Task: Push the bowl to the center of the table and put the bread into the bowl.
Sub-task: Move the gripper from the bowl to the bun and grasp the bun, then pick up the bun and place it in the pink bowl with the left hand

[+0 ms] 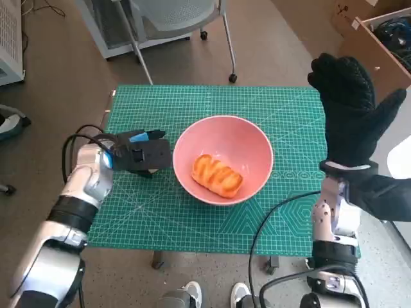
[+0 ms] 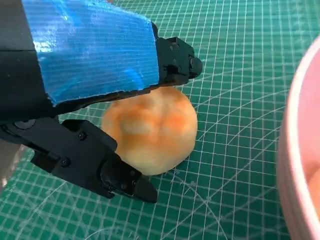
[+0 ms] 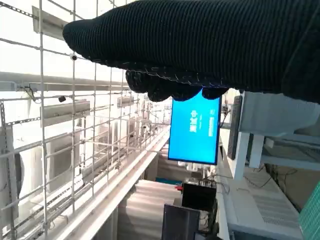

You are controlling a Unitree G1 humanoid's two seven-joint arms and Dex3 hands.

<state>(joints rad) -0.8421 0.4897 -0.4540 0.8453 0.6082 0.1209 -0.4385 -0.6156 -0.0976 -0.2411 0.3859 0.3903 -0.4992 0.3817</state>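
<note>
1. One pink bowl (image 1: 223, 159) is seen near the middle of the green cutting mat (image 1: 276, 109) that covers the worktop (image 1: 110, 97).
2. One elongated, glazed bread (image 1: 217, 175) lies inside the bowl, slightly left of its middle.
3. A second piece, a round bread roll (image 2: 151, 129), is seen in the left wrist view on the mat, outside the bowl and just left of its rim.
4. The left hand (image 1: 136, 152) is placed on the mat just left of the bowl, with its blue-taped back facing up.
5. Its black fingers (image 2: 95, 162) are open on both sides of the round roll, so the roll is not yet gripped and appears to rest on the mat.
6. The right hand (image 1: 351, 109) is raised above the far right corner of the worktop, well apart from the bowl.
7. Its gloved fingers are spread and nothing is held in it.
8. Counted in all: one bowl, two pieces of bread, one of them in the bowl and one on the mat.
9. A chair (image 1: 180, 16) stands on the floor beyond the far edge of the worktop.
</note>
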